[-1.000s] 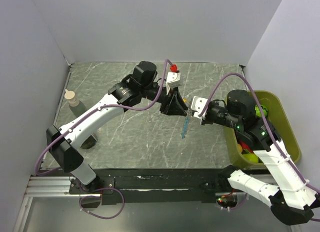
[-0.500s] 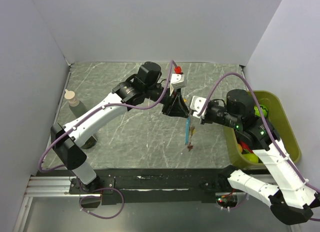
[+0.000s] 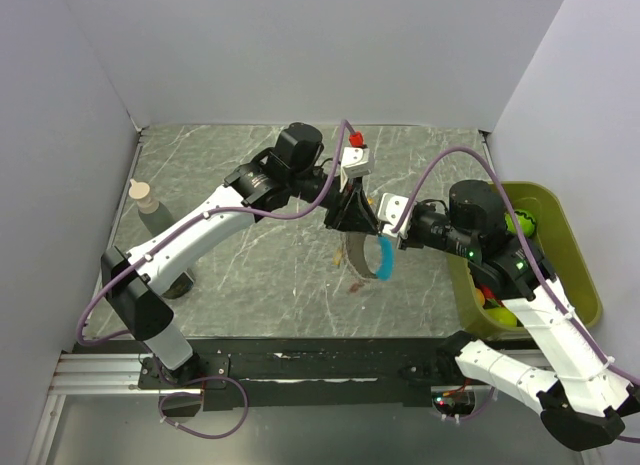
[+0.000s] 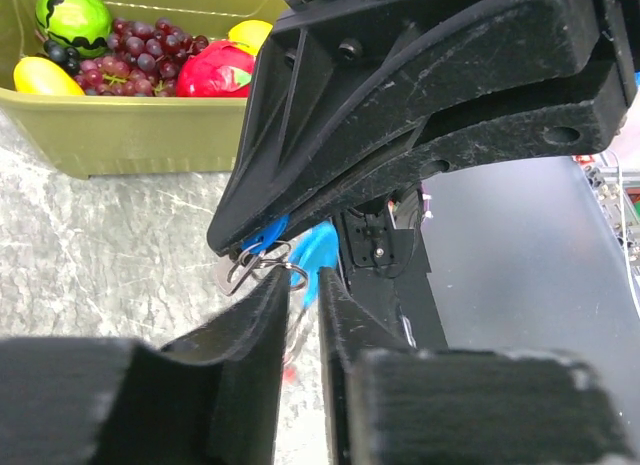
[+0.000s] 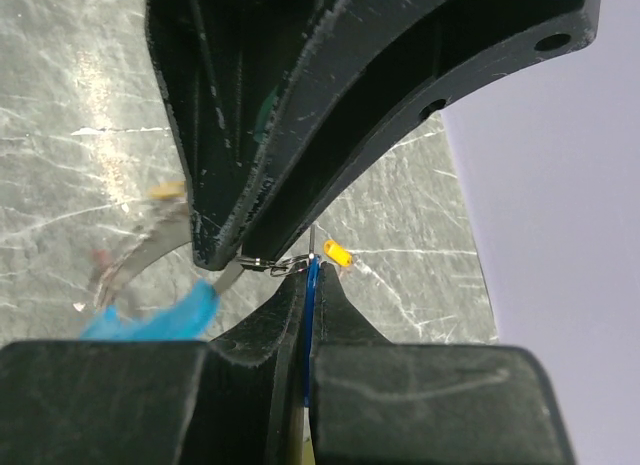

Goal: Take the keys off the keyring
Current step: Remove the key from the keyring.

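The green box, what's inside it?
The green box holds fruit: a green melon, purple grapes, a red fruit and yellow pieces. The right gripper covers the box's right part in the left wrist view, so anything there is hidden.

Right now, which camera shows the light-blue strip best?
The top external view: the light-blue strip shows whole and curved there. The right wrist view catches only a blurred blue end of it at lower left. The left wrist view shows only a blurred blue patch, mostly hidden.
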Action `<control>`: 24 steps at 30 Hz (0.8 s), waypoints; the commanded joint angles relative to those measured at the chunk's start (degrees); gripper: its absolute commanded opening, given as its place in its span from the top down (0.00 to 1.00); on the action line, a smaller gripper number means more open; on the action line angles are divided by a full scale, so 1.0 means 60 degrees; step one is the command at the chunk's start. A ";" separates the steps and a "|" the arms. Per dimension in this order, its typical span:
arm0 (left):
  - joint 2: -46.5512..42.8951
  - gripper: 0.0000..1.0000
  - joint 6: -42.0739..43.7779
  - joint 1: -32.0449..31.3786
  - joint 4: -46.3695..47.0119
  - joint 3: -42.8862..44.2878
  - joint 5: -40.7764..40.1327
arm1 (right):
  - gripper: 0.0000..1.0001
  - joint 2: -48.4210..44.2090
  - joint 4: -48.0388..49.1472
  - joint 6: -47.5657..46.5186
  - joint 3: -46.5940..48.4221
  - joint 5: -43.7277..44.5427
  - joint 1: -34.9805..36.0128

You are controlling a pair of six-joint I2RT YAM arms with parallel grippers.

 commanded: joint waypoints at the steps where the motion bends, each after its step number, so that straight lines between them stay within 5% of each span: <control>1: 0.0081 0.80 0.0097 -0.0116 0.0283 0.0274 0.0260 | 1.00 -0.0071 0.0536 0.0095 0.0251 -0.0262 -0.0002; 8: 0.0066 0.99 0.0067 -0.0116 0.0327 0.0201 -0.0048 | 1.00 -0.0173 0.0566 0.0110 0.0193 -0.0247 -0.0001; 12: 0.0051 0.98 0.0024 -0.0131 0.0371 0.0172 -0.0063 | 1.00 -0.0202 0.0566 0.0110 0.0193 -0.0203 -0.0002; 18: 0.0081 0.70 -0.0020 -0.0131 0.0371 0.0186 -0.0034 | 1.00 -0.0261 0.0639 0.0095 0.0120 -0.0086 0.0013; 24: 0.0096 0.65 -0.0050 -0.0145 0.0356 0.0259 -0.0179 | 1.00 -0.0232 0.0610 0.0197 0.0222 -0.0130 0.0013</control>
